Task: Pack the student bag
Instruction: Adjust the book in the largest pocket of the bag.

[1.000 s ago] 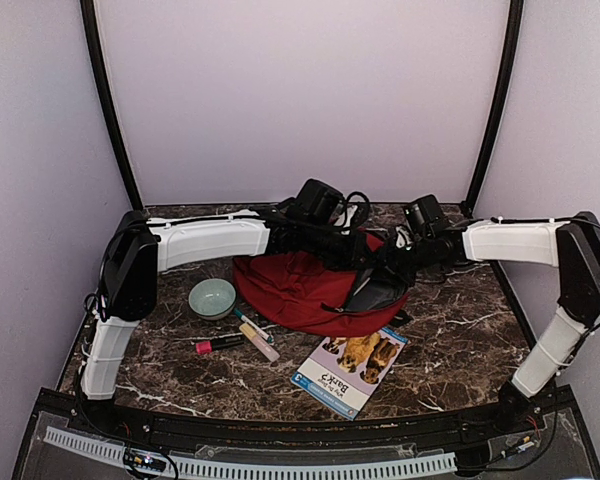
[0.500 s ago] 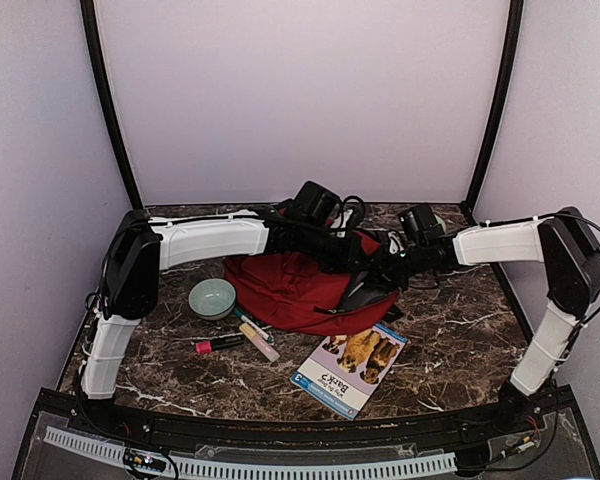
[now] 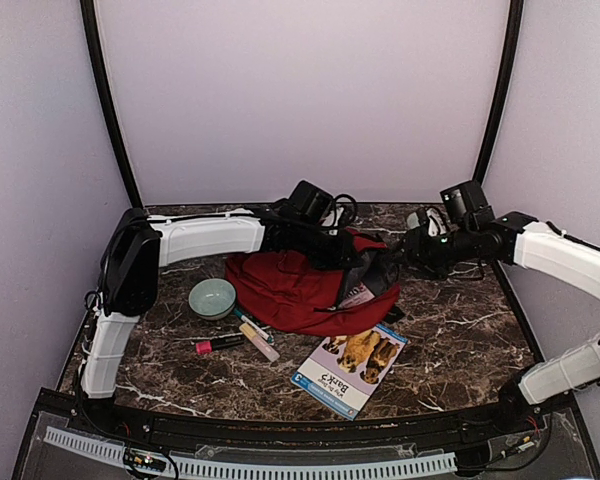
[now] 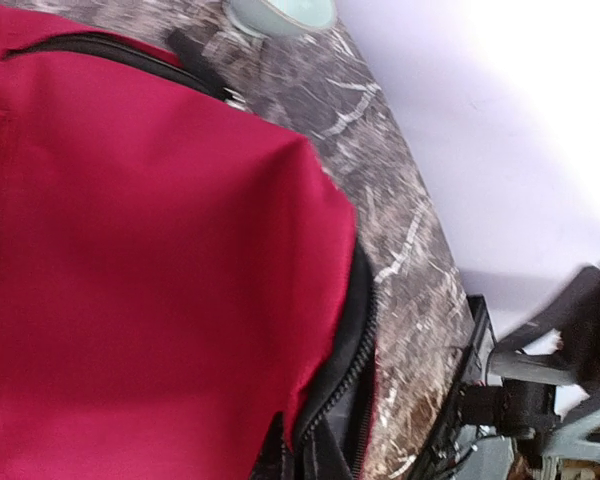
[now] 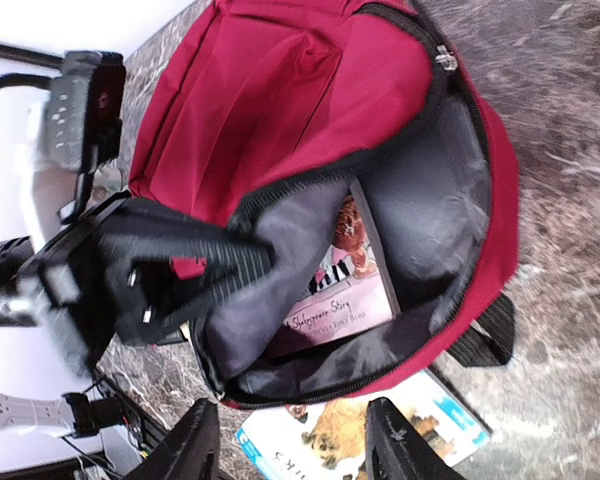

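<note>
The bag (image 3: 290,290) lies mid-frame on the worktop (image 3: 460,340), with its mouth turned to the right. In the right wrist view the left fingers (image 5: 230,262) pinch the mouth's left rim, probably propping it open for loading. A book (image 5: 342,285) is already inside. The right fingers (image 5: 195,445) are spread and empty at bottom of frame, just off the mouth's lower edge. A second book (image 3: 352,358) lies lower right of the bag.

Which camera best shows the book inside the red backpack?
The right wrist view. It looks straight into the open student bag and shows the cover of the book. The top external view catches only a pale sliver of it, and the left wrist view shows just red fabric.
</note>
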Robot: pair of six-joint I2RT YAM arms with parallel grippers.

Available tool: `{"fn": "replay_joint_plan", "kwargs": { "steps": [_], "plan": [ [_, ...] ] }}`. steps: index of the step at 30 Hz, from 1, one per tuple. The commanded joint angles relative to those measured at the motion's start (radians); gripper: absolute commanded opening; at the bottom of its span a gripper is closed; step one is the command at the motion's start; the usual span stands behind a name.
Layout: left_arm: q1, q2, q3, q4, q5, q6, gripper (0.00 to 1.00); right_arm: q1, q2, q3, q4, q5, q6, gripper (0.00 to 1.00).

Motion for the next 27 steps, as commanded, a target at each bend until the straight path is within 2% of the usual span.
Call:
{"fn": "replay_joint_plan", "kwargs": {
  "steps": [1,11,15,19,21,23,27],
  "plan": [
    [0.061,-0.037,-0.009,-0.020,-0.086,0.013,0.00,-0.013,-0.099,0.009,-0.113,0.062,-0.023,0.54],
    [0.112,-0.014,0.092,-0.111,-0.162,0.090,0.00,-0.016,-0.315,-0.122,-0.159,0.103,0.015,0.56],
    [0.117,-0.007,0.079,-0.134,-0.124,0.079,0.00,-0.016,-0.389,-0.182,-0.153,0.115,0.031,0.56],
    [0.118,-0.008,0.060,-0.227,-0.176,0.074,0.02,-0.016,-0.443,-0.221,-0.167,0.123,0.038,0.56],
    [0.118,-0.013,0.062,-0.247,-0.169,0.086,0.08,-0.016,-0.454,-0.226,-0.177,0.122,0.033,0.56],
    [0.116,-0.027,0.062,-0.247,-0.153,0.099,0.17,-0.016,-0.458,-0.230,-0.182,0.122,0.030,0.56],
    [0.112,-0.099,0.045,-0.253,-0.182,0.144,0.51,-0.016,-0.458,-0.245,-0.162,0.116,0.033,0.56]
  ]
}}
